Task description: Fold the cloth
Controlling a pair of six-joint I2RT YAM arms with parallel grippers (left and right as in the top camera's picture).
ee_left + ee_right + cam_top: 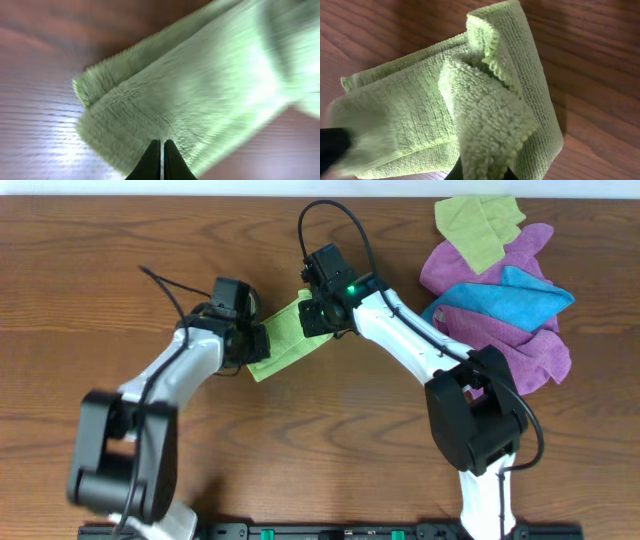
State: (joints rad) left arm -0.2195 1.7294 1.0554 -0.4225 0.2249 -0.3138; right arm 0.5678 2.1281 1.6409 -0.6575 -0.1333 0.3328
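Right fingers (481, 175), clamped on a raised flap of the cloth (420, 115); left fingers (161, 162), together at the cloth's opposite end, grip not discernible. The one lime-green cloth lies part-folded on the surface (600, 60). To fold well, carry the flap flat over the layer beneath and match edges before release. Beyond the cloth, rightward: one olive cloth (478, 225), one blue cloth (510, 298), purple cloths (470, 260), apparently two.

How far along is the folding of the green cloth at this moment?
Done: the cloth already lies in a narrow folded strip. In hand: the right hand pinches a raised layer; the left hand is shut over the other end. Left: laying that layer flat.
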